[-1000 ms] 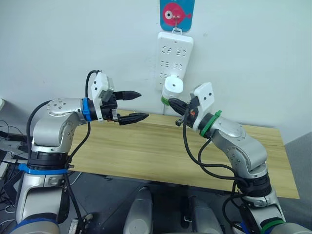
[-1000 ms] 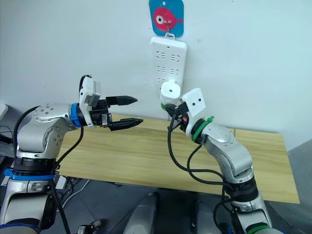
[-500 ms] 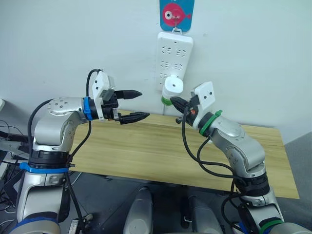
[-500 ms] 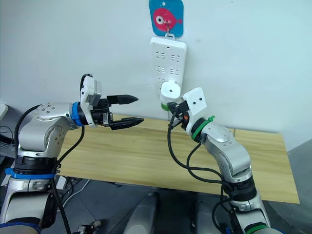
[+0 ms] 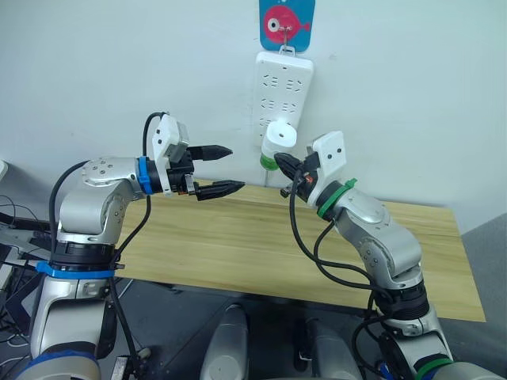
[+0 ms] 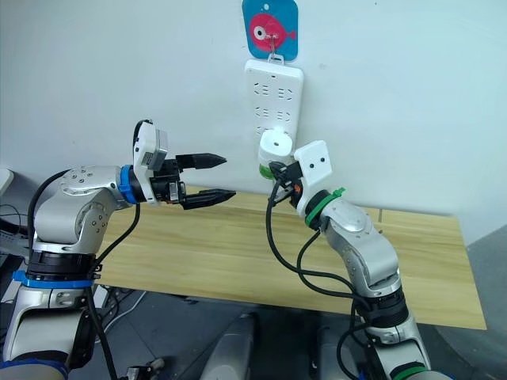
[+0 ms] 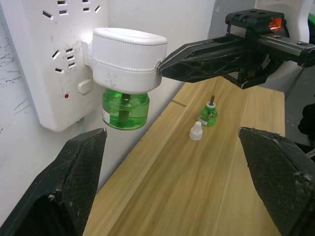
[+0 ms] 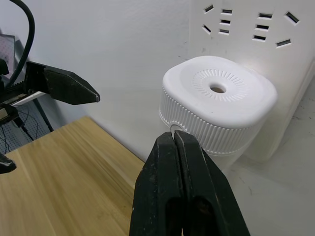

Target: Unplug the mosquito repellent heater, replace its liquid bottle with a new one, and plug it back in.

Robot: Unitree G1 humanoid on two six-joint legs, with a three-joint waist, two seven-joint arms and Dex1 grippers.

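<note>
Wooden table point(image 5: 238, 237) spans the lower frame; white power strip point(image 5: 283, 87) hangs on the wall at top centre. Mosquito repellent heater point(image 7: 129, 61) sits plugged into the strip, green bottle point(image 7: 125, 109) beneath it. Left gripper point(image 5: 218, 170), fingers spread, hovers centre-left. Right gripper point(image 8: 178, 142), fingers pressed together, tips touching the heater's side. Wicked bottle point(image 7: 208, 114) and white cap point(image 7: 196, 131) stand on the table.

Plain white wall point(image 5: 412, 87) behind a light wood counter point(image 5: 238, 237). A white power strip point(image 5: 283, 87) hangs on the wall from a blue fish-print hook plate point(image 5: 287, 24). Grey floor point(image 5: 487, 245) at the counter's right end; even light.
</note>
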